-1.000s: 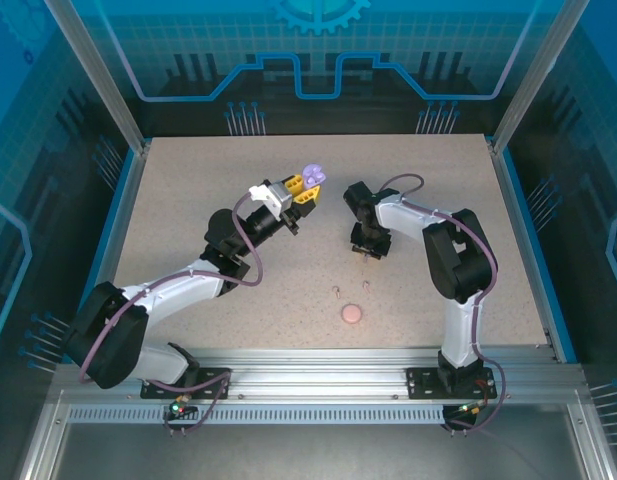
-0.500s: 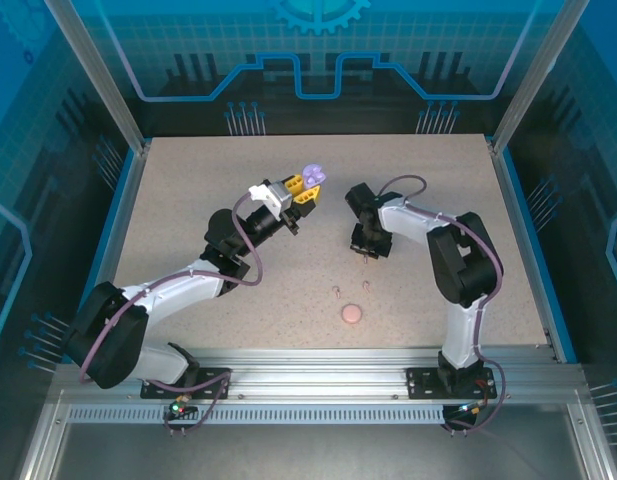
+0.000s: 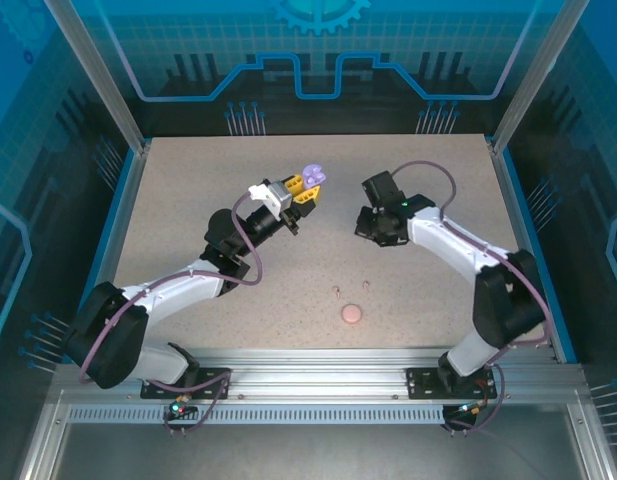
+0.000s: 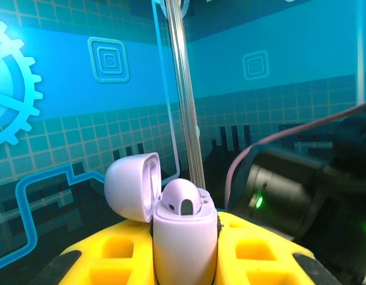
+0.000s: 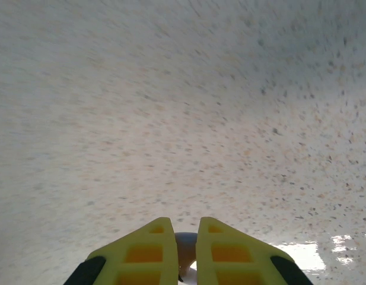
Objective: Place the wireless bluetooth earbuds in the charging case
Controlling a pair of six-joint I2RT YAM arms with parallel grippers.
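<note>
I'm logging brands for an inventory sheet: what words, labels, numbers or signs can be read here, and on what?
No readable text anywhere.
Gear emblem on the back wall: a picture with line patterns, no letters.
Charging case: plain purple, no brand visible.
Pink disc: too small to tell any marking.

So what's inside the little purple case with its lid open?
One pale purple earbud pokes out of the charging case, its stem hidden down inside. The open lid looks empty. The case wall covers whatever else sits deeper.
</note>
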